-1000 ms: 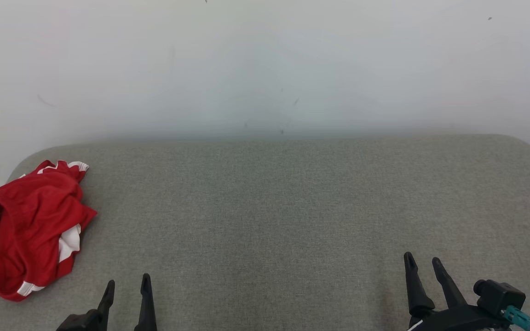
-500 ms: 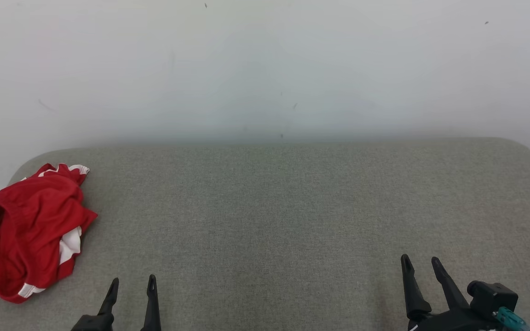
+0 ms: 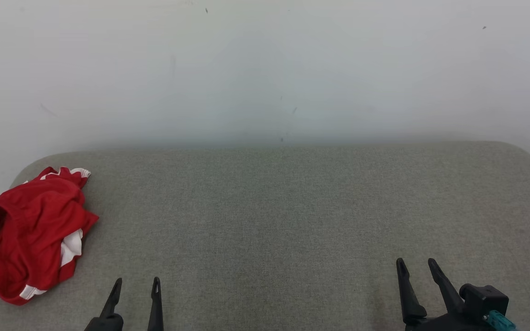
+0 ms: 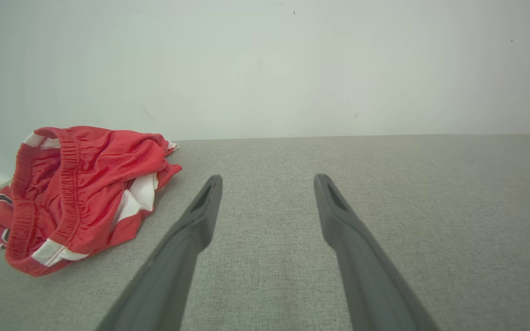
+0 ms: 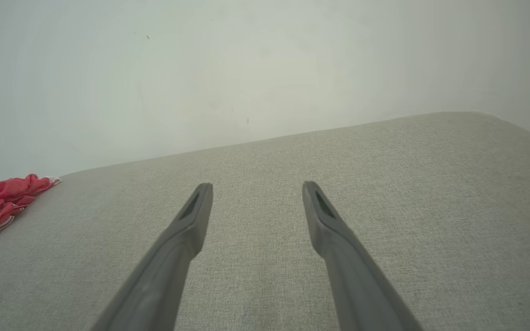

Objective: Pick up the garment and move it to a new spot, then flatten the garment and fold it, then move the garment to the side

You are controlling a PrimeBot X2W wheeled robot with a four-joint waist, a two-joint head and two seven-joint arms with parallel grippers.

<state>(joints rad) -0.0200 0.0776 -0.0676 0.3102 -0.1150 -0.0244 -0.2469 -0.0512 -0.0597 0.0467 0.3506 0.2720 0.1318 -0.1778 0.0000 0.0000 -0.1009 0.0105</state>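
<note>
A pale wall (image 3: 265, 69) backs a grey padded surface (image 3: 269, 207). The red garment (image 3: 25, 234) lies crumpled at the surface's left end, untouched, so I judge no step done yet. Left gripper (image 3: 137, 279) and right gripper (image 3: 415, 260) hover spread and empty. The left wrist view gives a gathered waistband (image 4: 69, 184) plainly (shorts, probably), where the head view gives a red heap.
</note>
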